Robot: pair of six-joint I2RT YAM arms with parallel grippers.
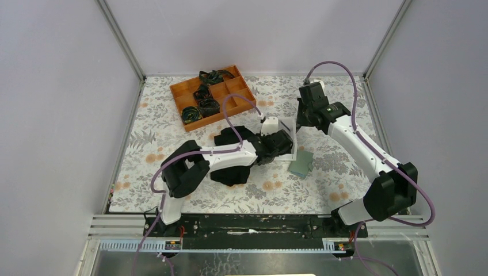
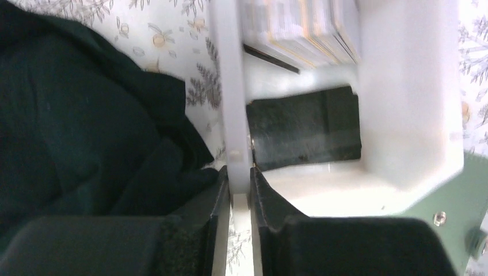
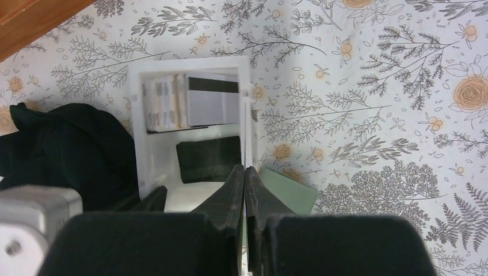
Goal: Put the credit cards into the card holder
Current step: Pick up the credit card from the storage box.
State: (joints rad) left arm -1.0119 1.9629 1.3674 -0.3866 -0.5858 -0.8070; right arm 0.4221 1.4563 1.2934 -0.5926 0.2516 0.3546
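A white tray holds the credit cards: a fanned grey-silver stack at its far end and a black card lying nearer. My left gripper is shut on the tray's side wall, one finger inside the tray and one outside. The black card and the stack lie just beyond its tips. The right gripper is shut with its tips well above the table. The sage-green card holder lies flat on the table beside the tray.
A crumpled black cloth lies left of the tray, under the left arm. An orange compartment box with dark coiled items stands at the back left. Floral tablecloth stretches to the right of the card holder.
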